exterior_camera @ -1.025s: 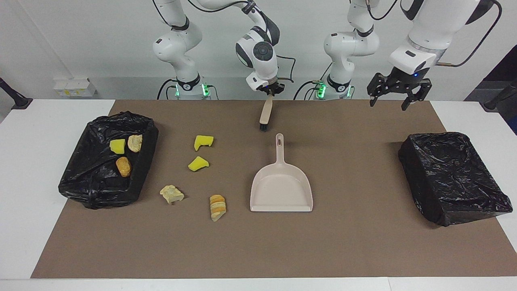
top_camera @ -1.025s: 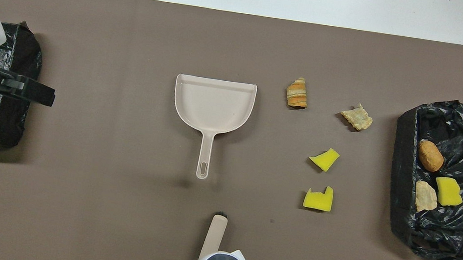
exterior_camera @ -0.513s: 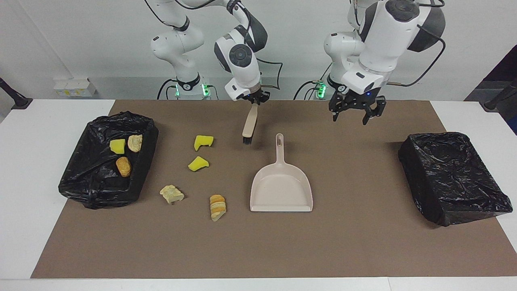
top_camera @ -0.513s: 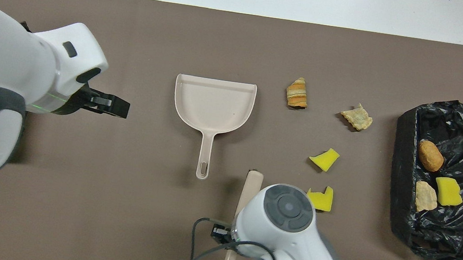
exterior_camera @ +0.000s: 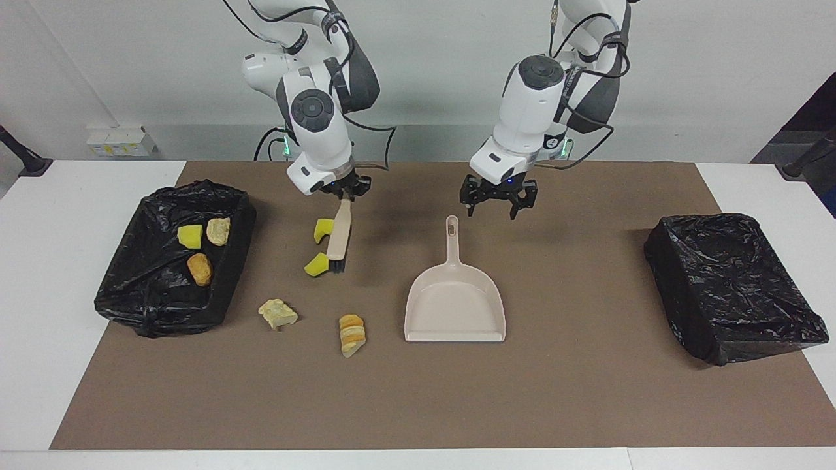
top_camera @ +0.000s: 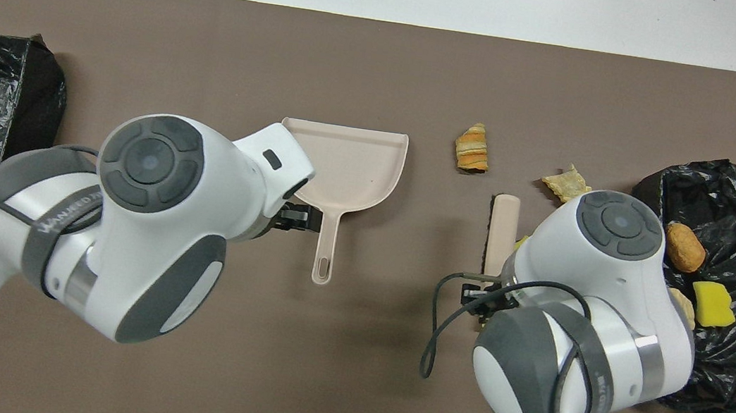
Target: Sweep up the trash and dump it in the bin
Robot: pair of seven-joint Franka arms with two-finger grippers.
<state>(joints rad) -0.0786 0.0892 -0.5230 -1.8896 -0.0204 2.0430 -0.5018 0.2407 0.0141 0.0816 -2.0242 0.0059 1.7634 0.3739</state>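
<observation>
Brown matting [exterior_camera: 588,391] covers the middle of the white desk [exterior_camera: 39,326], and all the things lie on it. The right hand [exterior_camera: 344,193] is closed on the handle of the beige brush [exterior_camera: 338,237], which hangs slantwise down from it. The black bristles are seen just beside one yellow scrap [exterior_camera: 317,264]; whether they touch it I cannot tell. A second yellow scrap [exterior_camera: 322,229] lies a little nearer to the robots, partly hidden by the brush handle. Two more pieces of the trash lie loose on the mat, farther from the robots: a pale tan lump [exterior_camera: 277,313] and an orange, striped bread-like lump [exterior_camera: 352,334]. They are apart from each other, and the orange one is the closer of the two to the dustpan.

At the right arm's end of the desk stands a bin lined with a black bag [exterior_camera: 157,287]. Three scraps lie in it already: a yellow chunk [exterior_camera: 190,235], a tan piece [exterior_camera: 218,230] touching or almost touching it, and an orange-brown lump [exterior_camera: 200,268] a bit farther from the robots.

The beige dustpan [exterior_camera: 455,300] lies flat near the middle of the mat, with its handle pointing toward the robots and nothing in its tray. The left hand [exterior_camera: 498,203] is open and holds nothing; it hangs in the air high above the end of the dustpan handle, a little to the side, without touching it.

Another black-lined bin [exterior_camera: 731,287] sits at the left arm's end of the desk, well apart from the trash.
</observation>
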